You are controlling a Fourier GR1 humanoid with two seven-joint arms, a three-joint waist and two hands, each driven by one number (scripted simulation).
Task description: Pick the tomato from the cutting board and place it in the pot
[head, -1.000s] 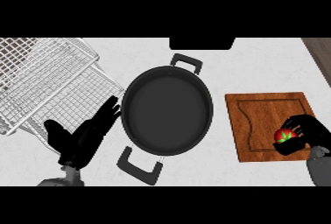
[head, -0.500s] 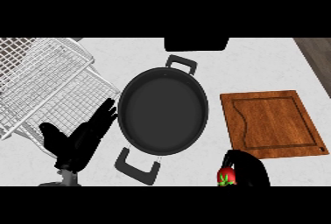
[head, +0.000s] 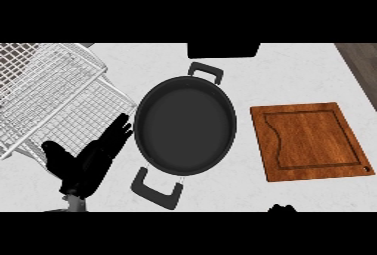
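Since the earlier frames the right hand [head: 281, 208] has dropped toward the lower edge of the head view, carrying the tomato off the board; only a small black tip of it now shows at the bottom, right of centre, and whether its fingers are curled or straight cannot be told. The red tomato, seen in that hand half a second ago, is out of sight now. The rectangular brown wooden cutting board [head: 310, 141] lies bare at right, slightly skewed, with a groove running round its face. The dark, round, two-handled metal pot [head: 185, 125] stands at centre, just left of the board and apart from it; one handle points to the upper right, the other to the lower left, and nothing lies inside. The left hand [head: 87, 162] rests open at lower left, fingers straight and pointing up and to the right, its fingertips near the pot's left wall. Behind it, a white wire dish rack [head: 46, 99] occupies the upper left of the pale counter [head: 294, 74].
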